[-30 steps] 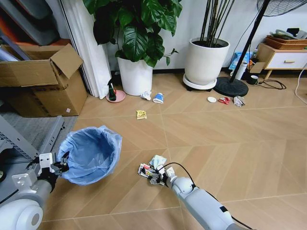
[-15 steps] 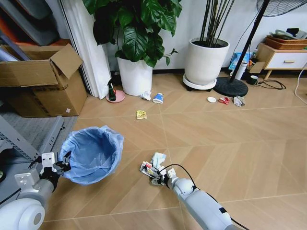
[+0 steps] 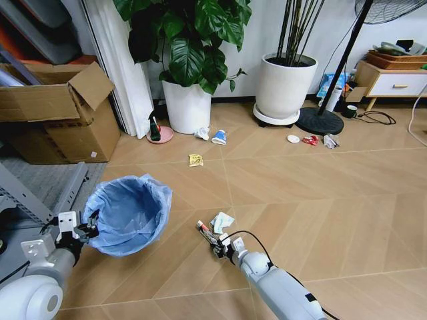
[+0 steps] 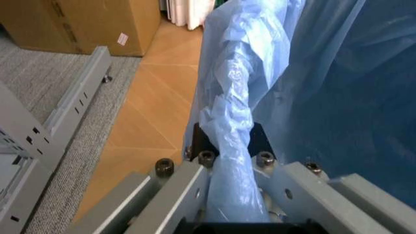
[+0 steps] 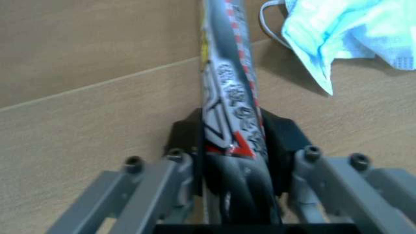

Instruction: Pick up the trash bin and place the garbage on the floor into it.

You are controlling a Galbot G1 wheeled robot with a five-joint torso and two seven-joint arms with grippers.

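The left gripper clamps the trash bin by its rim; the right gripper pinches 1 snack wrapper, light, crinkly, likely slippery, best held mid-length.

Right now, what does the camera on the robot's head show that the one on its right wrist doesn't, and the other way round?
Only the head view shows the trash bin, held at its rim by the left gripper, and the litter near the plant pots. Only the right wrist view shows the print on the snack wrapper up close. Both show the right gripper shut on that wrapper, beside a crumpled blue-white piece.
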